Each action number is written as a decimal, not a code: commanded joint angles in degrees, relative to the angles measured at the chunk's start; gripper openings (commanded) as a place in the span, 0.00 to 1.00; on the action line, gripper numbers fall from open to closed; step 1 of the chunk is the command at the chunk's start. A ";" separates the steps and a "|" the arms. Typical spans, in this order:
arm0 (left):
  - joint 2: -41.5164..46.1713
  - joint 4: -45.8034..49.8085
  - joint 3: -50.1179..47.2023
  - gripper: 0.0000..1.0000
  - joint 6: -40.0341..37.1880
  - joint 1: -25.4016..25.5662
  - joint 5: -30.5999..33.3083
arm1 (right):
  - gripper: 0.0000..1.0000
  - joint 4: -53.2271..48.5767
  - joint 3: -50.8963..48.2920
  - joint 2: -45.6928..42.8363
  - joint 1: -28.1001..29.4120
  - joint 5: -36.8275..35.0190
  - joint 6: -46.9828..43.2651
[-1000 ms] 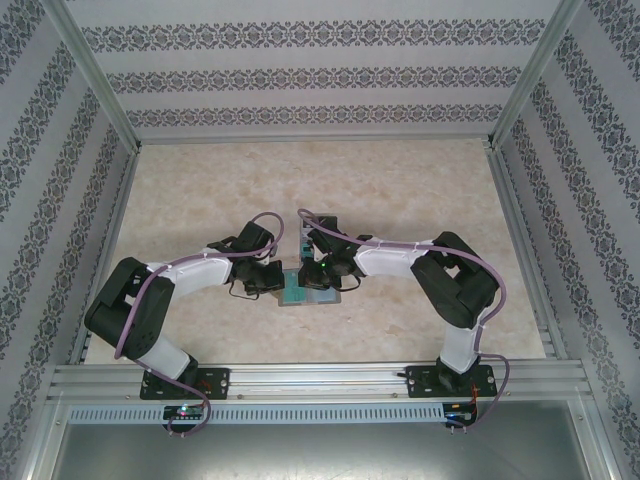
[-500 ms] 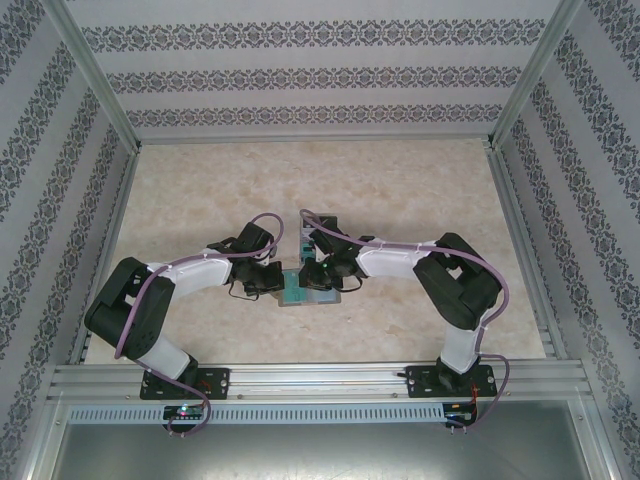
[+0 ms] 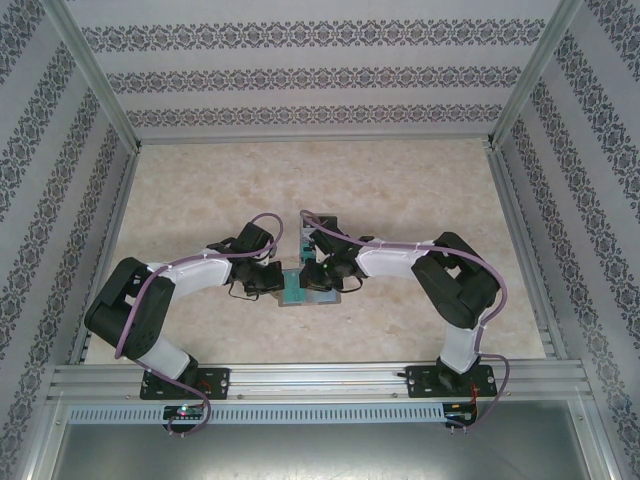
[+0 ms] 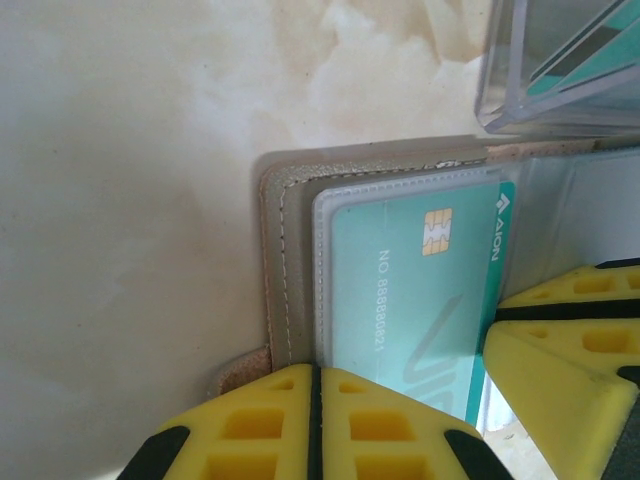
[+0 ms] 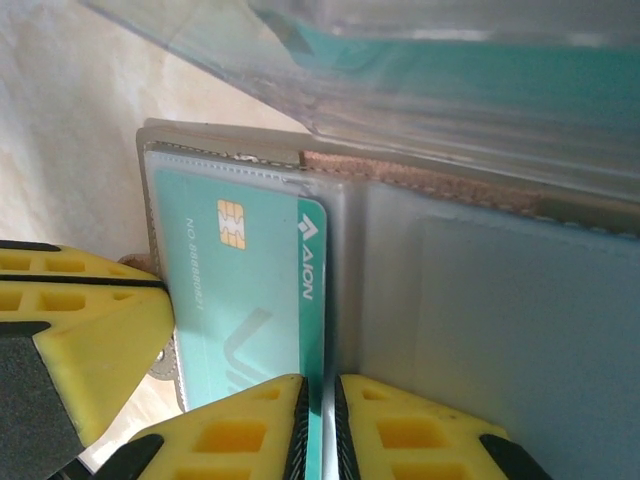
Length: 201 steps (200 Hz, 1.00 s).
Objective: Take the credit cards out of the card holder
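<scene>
The card holder [image 4: 277, 250] lies open on the table, grey-brown with stitched edges and a bluish-grey right panel [image 5: 500, 330]. A teal credit card [image 4: 410, 290] with a gold chip sits in its clear left pocket. My left gripper [image 4: 315, 372] is shut on the holder's outer left edge. The right gripper [image 5: 321, 400] is closing on the teal credit card [image 5: 250, 290] at its inner edge, next to the fold. In the top view both grippers, left [image 3: 278, 285] and right [image 3: 315, 283], meet over the card holder [image 3: 300, 292].
A clear plastic box [image 4: 560, 70] holding more teal and grey cards stands just beyond the holder, its wall [image 5: 450, 90] overhanging the far edge. Pale marbled tabletop [image 3: 400, 190] stretches behind, fenced by patterned walls and aluminium rails.
Almost nothing: the right wrist has eased slightly toward the holder's middle, and the left arm holds still.
</scene>
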State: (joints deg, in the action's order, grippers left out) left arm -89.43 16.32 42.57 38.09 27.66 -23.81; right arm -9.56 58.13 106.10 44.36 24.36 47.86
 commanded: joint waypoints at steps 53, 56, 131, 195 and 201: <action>-2.41 -0.89 -1.33 0.00 1.12 0.32 -1.45 | 0.12 1.36 1.04 1.80 -0.06 2.14 0.66; -2.42 -0.92 -1.33 0.00 1.19 0.34 -1.49 | 0.12 1.44 1.02 1.82 -0.06 2.18 0.69; -2.32 1.15 -0.81 0.00 0.47 0.59 0.56 | 0.00 0.56 -3.01 -2.21 -2.11 -0.34 0.50; -2.79 1.35 -0.27 0.00 0.15 0.50 0.28 | 0.00 1.07 -4.58 -2.73 -3.44 1.12 -0.25; -2.77 1.35 -0.29 0.00 0.12 0.52 0.32 | 0.00 1.25 -4.33 -2.35 -3.35 1.40 -0.18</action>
State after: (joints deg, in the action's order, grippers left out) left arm -89.65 16.12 42.57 38.39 27.68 -23.90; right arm -7.88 53.93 103.00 40.97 25.19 48.05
